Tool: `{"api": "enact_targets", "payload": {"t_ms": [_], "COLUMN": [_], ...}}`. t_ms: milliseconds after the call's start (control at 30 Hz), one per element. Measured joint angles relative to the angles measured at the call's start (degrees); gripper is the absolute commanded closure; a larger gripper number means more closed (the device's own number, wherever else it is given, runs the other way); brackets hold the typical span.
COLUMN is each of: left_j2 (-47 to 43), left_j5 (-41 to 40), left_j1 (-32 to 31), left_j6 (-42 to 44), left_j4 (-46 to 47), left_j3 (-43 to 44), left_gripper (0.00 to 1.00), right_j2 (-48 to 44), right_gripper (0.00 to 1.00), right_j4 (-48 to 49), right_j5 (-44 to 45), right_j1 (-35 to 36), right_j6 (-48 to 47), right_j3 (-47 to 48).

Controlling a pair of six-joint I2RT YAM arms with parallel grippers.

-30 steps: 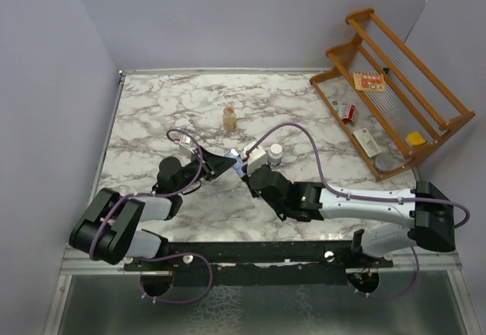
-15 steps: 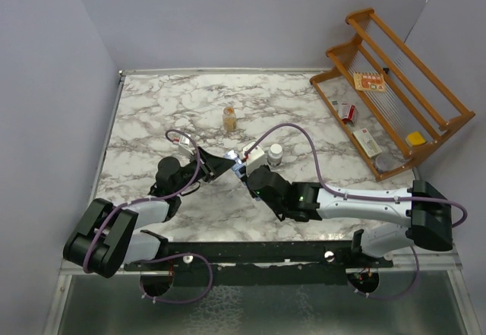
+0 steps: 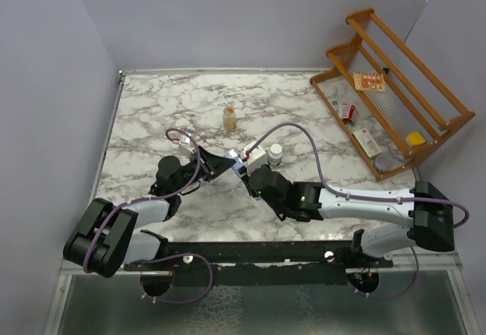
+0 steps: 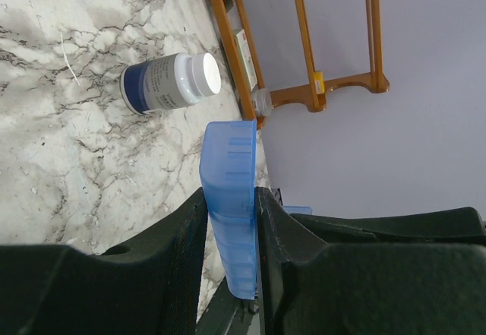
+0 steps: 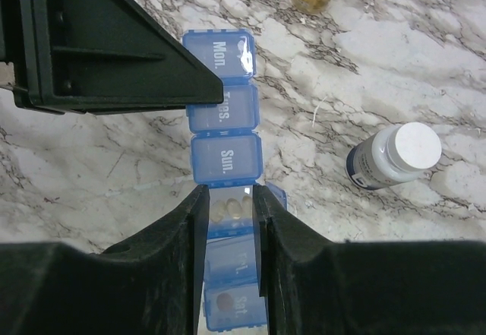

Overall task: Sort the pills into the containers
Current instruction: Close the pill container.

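The containers (image 5: 225,156) are a blue strip of lidded compartments marked Mon., Tues., Sun., Fri., Sat. My left gripper (image 4: 230,198) is shut on the containers (image 4: 231,191), clamping their top and bottom faces, and holds them at mid-table (image 3: 237,162). One compartment stands with its lid (image 5: 275,197) flipped open, and pale oval pills (image 5: 230,208) lie inside it. My right gripper (image 5: 231,192) hovers just above that compartment, its fingers apart, holding nothing. A brownish pill (image 5: 225,302) shows through the Sat. lid. The left gripper's black finger (image 5: 114,54) lies against the strip's top face.
A dark bottle with a white cap (image 3: 276,153) stands right of the strip, also the bottle (image 5: 391,156) in the right wrist view. A small amber bottle (image 3: 229,118) stands further back. A wooden rack (image 3: 387,92) with small boxes fills the far right.
My right gripper's jaws have parted over the open compartment. The left arm shifted slightly a second ago, still gripping the strip.
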Motion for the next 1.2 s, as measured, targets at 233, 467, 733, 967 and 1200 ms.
{"api": "enact_targets", "payload": {"t_ms": [233,467,733,967,1200], "left_j2": [1.2,1.3,-2.0,-4.0,-5.2], "left_j5": [0.0,0.0,0.1,0.4,1.3], "left_j1": [0.0,0.0,0.0,0.0,0.0], "left_j6": [0.7,0.9,0.5,-0.4,-3.1], "left_j4": [-0.4,-0.8,-1.2,-1.0,2.4], "left_j3": [0.0,0.0,0.0,0.1,0.1], "left_gripper": [0.94,0.94,0.95,0.95,0.95], "right_j2": [-4.1,-9.7,-19.8,-24.1,-28.6], "right_gripper": [0.72,0.72,0.71,0.68,0.41], "right_j4": [0.5,1.8,1.1,-1.3,0.7], "right_j5": [-1.8,-3.0,1.3,-2.2,-12.0], "right_j1": [0.0,0.0,-3.1,-8.9,-15.3], "right_j6": [-2.2,-4.5,-1.0,6.3,12.3], "right_j3": [1.1,5.7,1.4,-6.6,-13.4]}}
